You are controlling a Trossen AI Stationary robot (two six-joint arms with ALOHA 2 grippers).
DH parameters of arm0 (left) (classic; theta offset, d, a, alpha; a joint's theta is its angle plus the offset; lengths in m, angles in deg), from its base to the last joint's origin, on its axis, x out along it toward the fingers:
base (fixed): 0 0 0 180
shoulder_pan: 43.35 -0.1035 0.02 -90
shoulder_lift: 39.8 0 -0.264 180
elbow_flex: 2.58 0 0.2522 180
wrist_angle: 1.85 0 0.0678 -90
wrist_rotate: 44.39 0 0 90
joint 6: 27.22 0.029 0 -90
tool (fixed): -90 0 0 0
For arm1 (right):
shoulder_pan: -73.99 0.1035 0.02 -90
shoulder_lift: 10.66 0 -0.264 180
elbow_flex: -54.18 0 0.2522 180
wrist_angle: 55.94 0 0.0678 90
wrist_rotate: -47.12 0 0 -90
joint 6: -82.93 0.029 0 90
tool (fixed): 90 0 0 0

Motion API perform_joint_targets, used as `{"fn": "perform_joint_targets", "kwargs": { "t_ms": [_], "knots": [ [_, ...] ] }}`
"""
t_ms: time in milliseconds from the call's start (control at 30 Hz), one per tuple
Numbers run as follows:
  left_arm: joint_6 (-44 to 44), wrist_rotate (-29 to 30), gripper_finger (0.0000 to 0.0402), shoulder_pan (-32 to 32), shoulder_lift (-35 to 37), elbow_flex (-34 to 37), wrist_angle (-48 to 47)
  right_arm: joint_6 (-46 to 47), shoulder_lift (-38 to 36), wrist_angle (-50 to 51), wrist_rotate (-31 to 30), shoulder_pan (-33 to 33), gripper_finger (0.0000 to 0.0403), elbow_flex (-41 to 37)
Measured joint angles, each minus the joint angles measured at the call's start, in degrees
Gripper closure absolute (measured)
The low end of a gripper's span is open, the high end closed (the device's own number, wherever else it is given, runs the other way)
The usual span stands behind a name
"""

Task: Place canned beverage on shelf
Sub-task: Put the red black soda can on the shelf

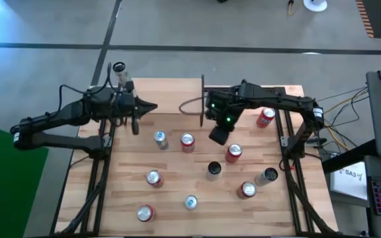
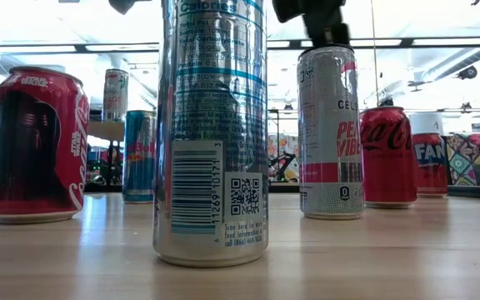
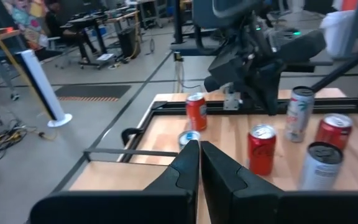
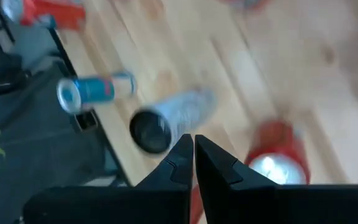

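The left gripper hangs over the left part of the shelf with its jaws clenched on nothing, pointing toward the shelf's right end. The shelf itself, a small raised board of light wood on thin black uprights, stands at the desk's far edge and carries one can with a black lid at its left end. Just right of the shelf, the right gripper hovers above the desk, jaws likewise clenched and empty, with a red can and another red can standing close below it. About ten cans in all wait on the desk in front of and to the right of the shelf, one red can standing upright near the right arm. By this showing the job may already be done: a can stands on the shelf.
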Motion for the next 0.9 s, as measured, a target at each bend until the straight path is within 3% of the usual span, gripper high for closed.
{"fn": "perform_joint_targets", "kwargs": {
  "t_ms": [233, 467, 700, 900],
  "knots": [
    [-0.04, -0.04, 0.0402, 3.19, -0.04, 0.02, -0.03, 8.14, 0.0, 12.27, -3.82, 5.53, 0.0394, -0.03],
    [-1.33, -0.12, 0.0402, 5.12, 0.2, 0.04, -0.47, 15.28, -1.84, 11.56, -4.65, 11.22, 0.0394, -2.32],
    [-2.22, -0.15, 0.0402, 8.78, -0.11, 0.17, -0.06, 20.25, -5.51, 10.66, -12.31, 15.31, 0.0394, -8.35],
    [-3.35, -0.15, 0.0402, 13.11, -0.39, 2.11, 5.85, 20.16, -12.23, 4.15, -16.29, 15.68, 0.0394, -17.92]
  ]
}}
